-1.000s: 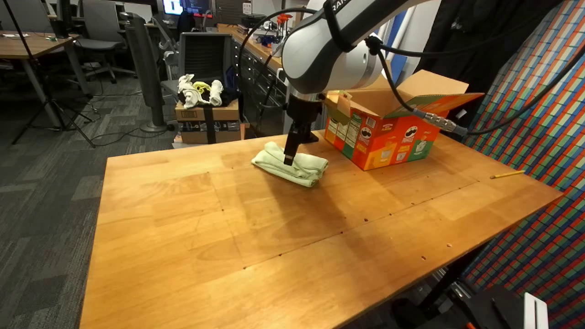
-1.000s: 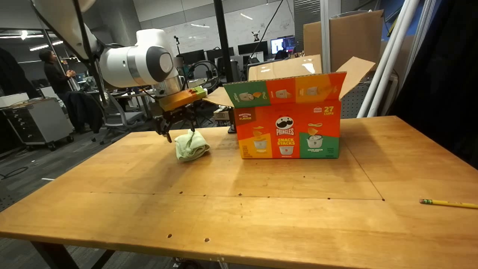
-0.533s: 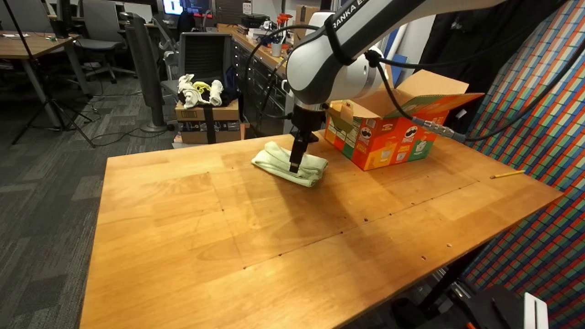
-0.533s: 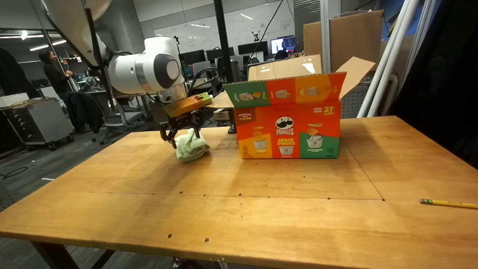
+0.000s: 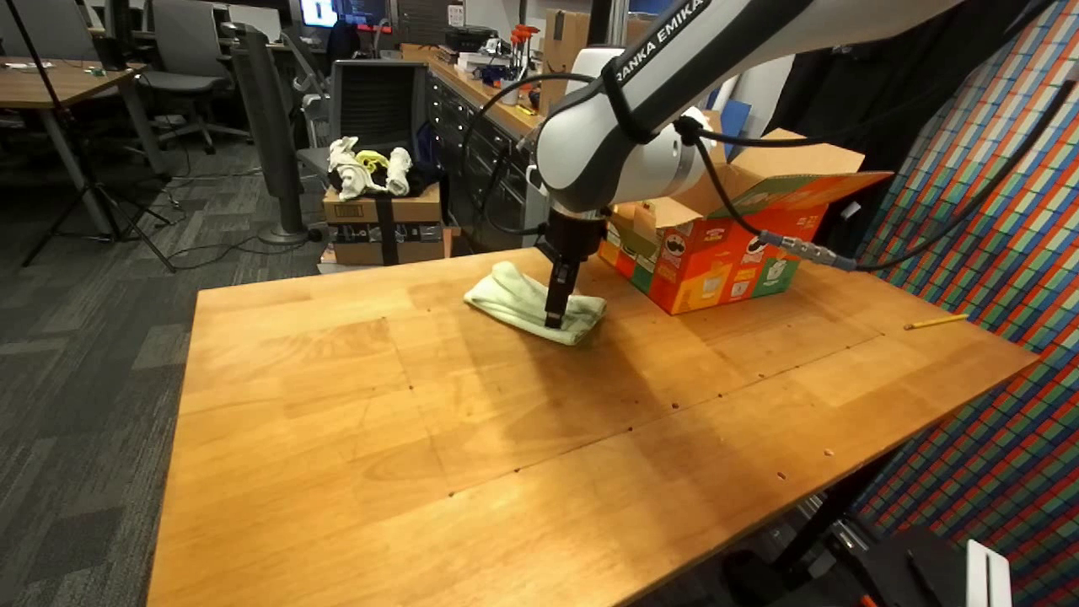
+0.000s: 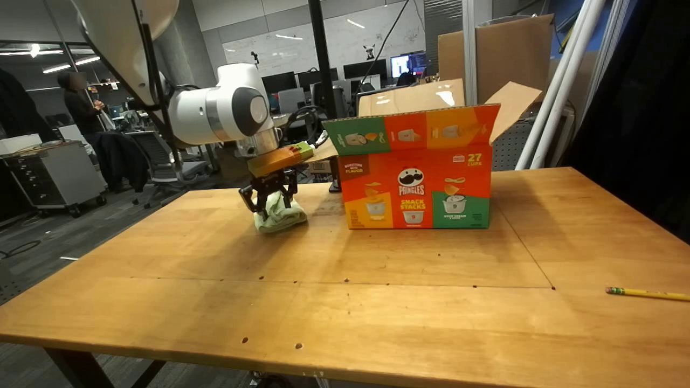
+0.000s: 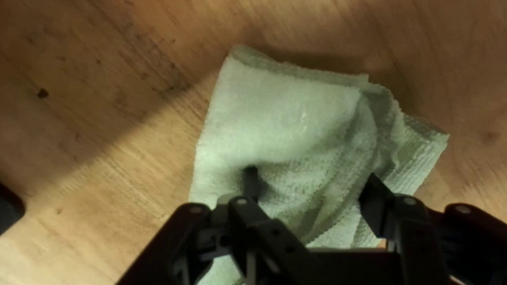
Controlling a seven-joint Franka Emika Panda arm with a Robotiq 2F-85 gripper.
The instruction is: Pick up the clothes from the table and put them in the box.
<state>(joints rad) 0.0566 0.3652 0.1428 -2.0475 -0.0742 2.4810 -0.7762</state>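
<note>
A folded pale green cloth (image 5: 510,297) lies on the wooden table; it also shows in an exterior view (image 6: 285,220) and in the wrist view (image 7: 285,114). My gripper (image 7: 311,177) is over the cloth, pointing down, with its jaws apart and cloth below and between them. One fingertip (image 7: 250,180) presses a dent into the cloth. The other finger stands near the cloth's folded edge. The gripper is low at the cloth in both exterior views (image 5: 553,320) (image 6: 275,209). The open Pringles box (image 5: 733,261) stands beside the cloth, flaps up (image 6: 415,188); its inside is hidden.
A yellow pencil (image 5: 936,322) lies on the table (image 5: 337,421), past the box from the cloth. Box flaps (image 6: 515,110) stick outward. The table's edge is close behind the cloth. A cable (image 5: 809,249) hangs from the arm near the box.
My gripper has come down onto the cloth and moved to the right in both exterior views. Its jaws look somewhat narrower than before. The cloth has bulged slightly; the box has not moved.
</note>
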